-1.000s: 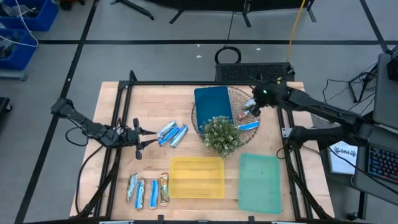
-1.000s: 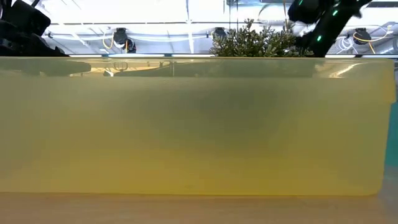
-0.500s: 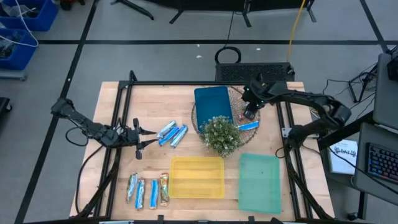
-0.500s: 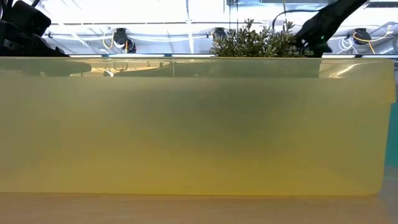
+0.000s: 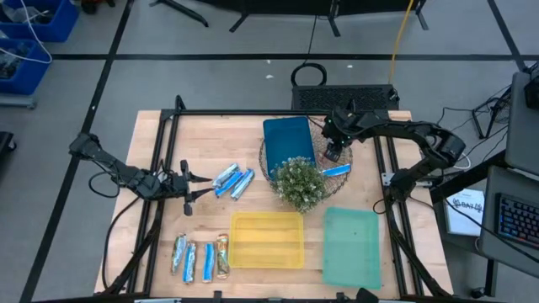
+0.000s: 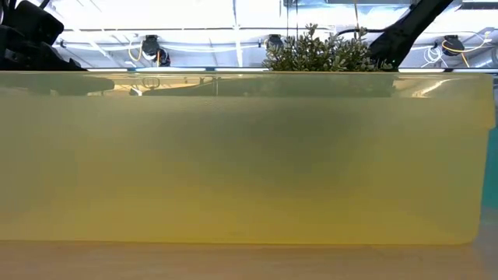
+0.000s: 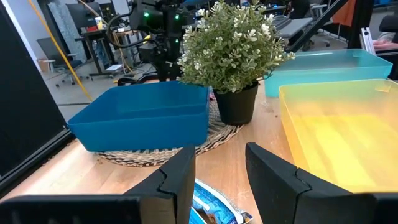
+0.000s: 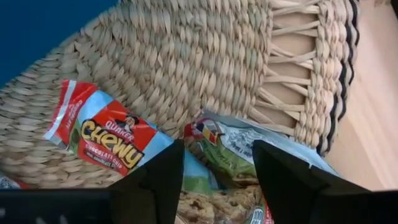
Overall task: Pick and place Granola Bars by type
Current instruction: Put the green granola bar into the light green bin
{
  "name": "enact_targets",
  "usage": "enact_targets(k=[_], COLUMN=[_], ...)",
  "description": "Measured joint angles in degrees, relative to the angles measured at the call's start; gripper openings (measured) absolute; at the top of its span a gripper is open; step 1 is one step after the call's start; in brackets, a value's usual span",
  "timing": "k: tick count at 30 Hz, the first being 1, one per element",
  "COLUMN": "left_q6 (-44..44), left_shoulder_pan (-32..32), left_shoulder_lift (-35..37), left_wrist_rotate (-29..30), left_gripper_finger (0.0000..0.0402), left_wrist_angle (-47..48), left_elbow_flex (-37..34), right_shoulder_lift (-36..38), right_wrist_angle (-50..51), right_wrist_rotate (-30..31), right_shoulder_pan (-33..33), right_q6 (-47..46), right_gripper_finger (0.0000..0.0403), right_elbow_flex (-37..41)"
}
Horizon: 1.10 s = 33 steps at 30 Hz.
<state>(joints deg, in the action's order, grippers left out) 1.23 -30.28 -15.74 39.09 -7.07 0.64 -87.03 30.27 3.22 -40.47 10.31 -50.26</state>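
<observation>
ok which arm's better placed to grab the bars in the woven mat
Right. Its hand hangs open directly over the granola bars on the woven mat. The left hand waits open across the table by the blue bars.

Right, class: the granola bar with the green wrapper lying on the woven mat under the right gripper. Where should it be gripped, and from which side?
Grip the green-wrapped bar across its narrow width near the middle, coming straight down from above. It lies flat on the woven mat with another bar close beside it, so a side approach would likely bump that one. The right gripper hangs open above it, fingers apart.
</observation>
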Motion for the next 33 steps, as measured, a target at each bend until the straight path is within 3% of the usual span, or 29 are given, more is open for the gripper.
enact_targets(k=[9, 17, 26, 33], left_q6=[0.0, -0.2, -0.2, -0.2], left_shoulder_pan=[0.0, 0.0, 0.0, 0.0], left_shoulder_lift=[0.0, 0.0, 0.0, 0.0], left_wrist_rotate=[0.0, 0.0, 0.0, 0.0], left_gripper_finger=[0.0145, 0.0145, 0.0145, 0.0145], left_wrist_angle=[0.0, 0.0, 0.0, 0.0], left_elbow_flex=[0.0, 0.0, 0.0, 0.0], right_shoulder_lift=[0.0, 0.0, 0.0, 0.2], right_wrist_angle=[-0.3, 0.2, -0.2, -0.4], right_wrist_rotate=[7.1, 4.3, 2.7, 2.8], right_shoulder_pan=[-0.2, -0.3, -1.0, -1.1], right_q6=[0.0, -1.3, -1.0, 1.0], right_gripper_finger=[0.0154, 0.0127, 0.0008, 0.0001], right_elbow_flex=[0.0, 0.0, 1.6, 3.0])
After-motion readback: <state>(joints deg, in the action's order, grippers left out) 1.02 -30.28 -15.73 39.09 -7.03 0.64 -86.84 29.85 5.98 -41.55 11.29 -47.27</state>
